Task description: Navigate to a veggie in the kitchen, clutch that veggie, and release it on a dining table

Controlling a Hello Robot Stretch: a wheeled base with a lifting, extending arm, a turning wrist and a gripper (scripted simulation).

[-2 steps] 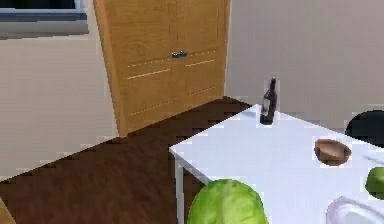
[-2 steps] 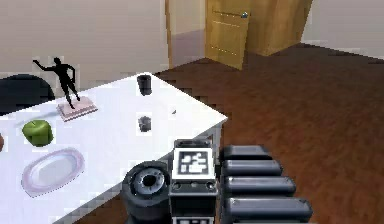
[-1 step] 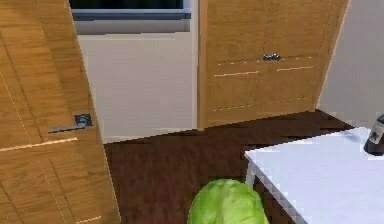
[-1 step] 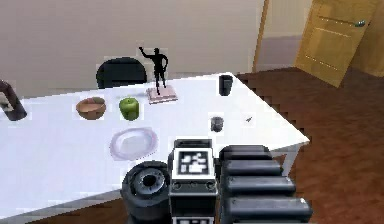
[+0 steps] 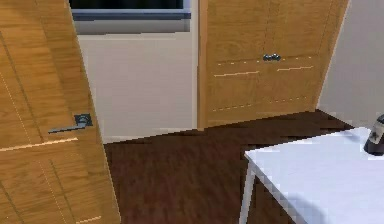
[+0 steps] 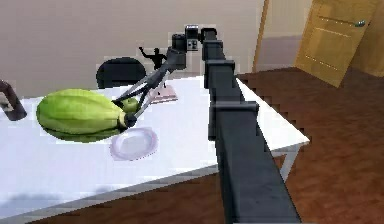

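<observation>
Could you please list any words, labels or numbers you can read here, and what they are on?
None can be read.
White squares on the arm: black marks, no letters.
Bottle: any label too small.
Sheet on the table: too blurred.

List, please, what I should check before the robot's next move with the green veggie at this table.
1. The tool is above the white table: ok.
2. The green veggie is at the tool's tip: ok.
3. Veggie held, or lying on the table: cannot tell.
4. Veggie clear of the white plate: cannot tell.
5. The dark bottle stands upright, apart from the veggie: ok.
</observation>
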